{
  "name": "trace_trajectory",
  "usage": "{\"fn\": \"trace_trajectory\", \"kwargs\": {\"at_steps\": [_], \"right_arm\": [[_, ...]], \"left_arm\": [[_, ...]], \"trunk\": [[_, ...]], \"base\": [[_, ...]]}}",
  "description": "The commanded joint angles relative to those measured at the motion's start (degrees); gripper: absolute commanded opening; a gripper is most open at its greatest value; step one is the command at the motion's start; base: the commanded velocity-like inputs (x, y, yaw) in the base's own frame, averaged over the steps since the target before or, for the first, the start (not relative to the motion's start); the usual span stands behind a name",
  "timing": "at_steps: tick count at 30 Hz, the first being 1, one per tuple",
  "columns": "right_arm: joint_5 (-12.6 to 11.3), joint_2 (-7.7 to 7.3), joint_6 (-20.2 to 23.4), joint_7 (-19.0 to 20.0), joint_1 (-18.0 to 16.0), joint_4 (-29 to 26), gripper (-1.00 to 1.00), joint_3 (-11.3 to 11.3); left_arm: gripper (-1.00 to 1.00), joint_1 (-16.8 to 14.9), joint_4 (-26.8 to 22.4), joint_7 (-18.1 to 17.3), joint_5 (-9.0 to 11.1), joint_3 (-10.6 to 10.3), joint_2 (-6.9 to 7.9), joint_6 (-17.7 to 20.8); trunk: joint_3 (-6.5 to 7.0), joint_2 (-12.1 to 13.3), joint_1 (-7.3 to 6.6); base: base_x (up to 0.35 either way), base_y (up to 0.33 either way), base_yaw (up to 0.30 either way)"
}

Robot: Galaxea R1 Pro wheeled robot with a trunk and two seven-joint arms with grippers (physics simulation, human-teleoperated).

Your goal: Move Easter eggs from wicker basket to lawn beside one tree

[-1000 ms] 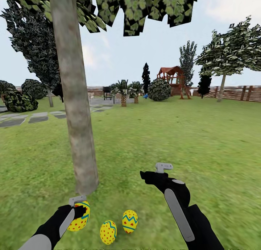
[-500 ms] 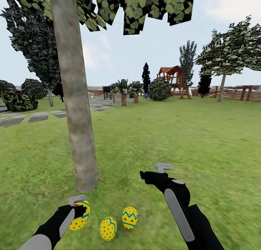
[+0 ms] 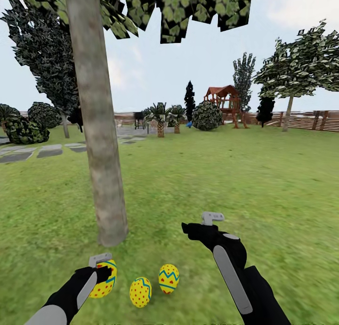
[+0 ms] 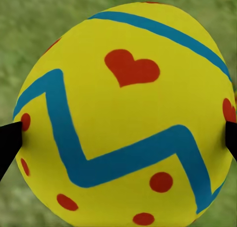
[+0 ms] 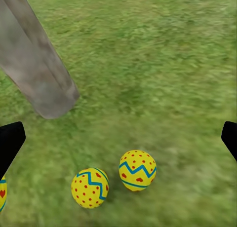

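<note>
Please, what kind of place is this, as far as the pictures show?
Most likely a home garden or backyard, rendered in a simulator: a wide lawn, a slatted wooden fence along the far edge, a red playset, and a tree close by.

You see two eggs [image 5: 113,180] close together on the lawn [image 5: 163,54], near the trunk [image 5: 34,64] base. A third egg [image 5: 2,193] peeks in at the edge. Your right gripper's fingertips [image 5: 10,140] stand wide apart.
</note>
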Motion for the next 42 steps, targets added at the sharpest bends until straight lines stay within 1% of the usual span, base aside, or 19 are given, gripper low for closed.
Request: {"fn": "trace_trajectory", "kwargs": {"at_steps": [1,22,35,42], "right_arm": [[-0.60,0.00,0.12,-0.59,-0.05,-0.06,1.00,0.04],[-0.56,0.00,0.12,-0.61,-0.05,-0.14,1.00,0.05],[-0.60,0.07,0.12,-0.59,-0.05,-0.05,1.00,0.05],[-0.60,0.06,0.12,-0.59,-0.05,-0.05,1.00,0.05]], "left_arm": [[-1.00,-0.01,-0.12,0.40,0.56,-0.21,0.09,0.26],[-1.00,-0.01,-0.12,0.36,0.56,-0.15,0.33,0.26],[-1.00,-0.01,-0.12,0.36,0.56,-0.15,0.36,0.26],[-1.00,-0.01,-0.20,0.36,0.63,-0.14,0.26,0.26]], "trunk": [[-0.25,-0.45,0.22],[-4.02,-8.87,4.83],[-6.90,-9.04,5.16],[-6.90,-9.04,5.16]], "base": [[0.000,0.000,0.000],[0.000,0.000,0.000],[0.000,0.000,0.000],[0.000,0.000,0.000]]}}
